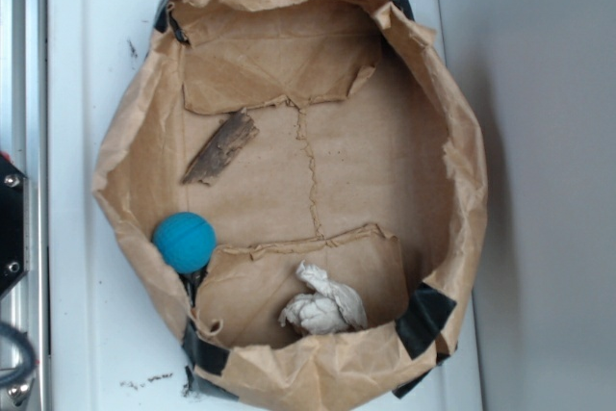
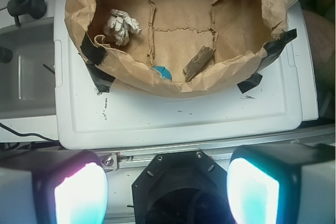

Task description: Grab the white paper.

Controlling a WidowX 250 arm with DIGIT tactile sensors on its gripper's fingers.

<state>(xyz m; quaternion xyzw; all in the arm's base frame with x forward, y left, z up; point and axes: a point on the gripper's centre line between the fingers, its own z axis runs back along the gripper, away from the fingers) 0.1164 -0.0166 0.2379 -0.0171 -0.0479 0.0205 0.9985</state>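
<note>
Paper (image 1: 324,306) lies on the bag (image 1: 462,170) floor, lower centre of the exterior frame, on a folded flap just beside the near wall; ball (image 1: 184,242) and bark (image 1: 220,146) sit well apart from it. Gripper (image 2: 167,190) hangs outside the bag at bottom of the wrist frame, fingers (image 2: 80,195) wide apart, holding nothing. Rolled-down bag walls likely keep items corralled, so the approach must come from above.

No lettering, label, brand mark, number or sign can be read in either view. The brown paper bag (image 1: 289,64) is plain, and the black tape (image 1: 423,320) at its corners is unmarked. The white lid (image 2: 178,121) under the bag shows only scuffs and dark specks. The white paper (image 1: 325,307), the blue ball (image 1: 184,242) and the piece of bark (image 1: 221,146) carry no print.
</note>
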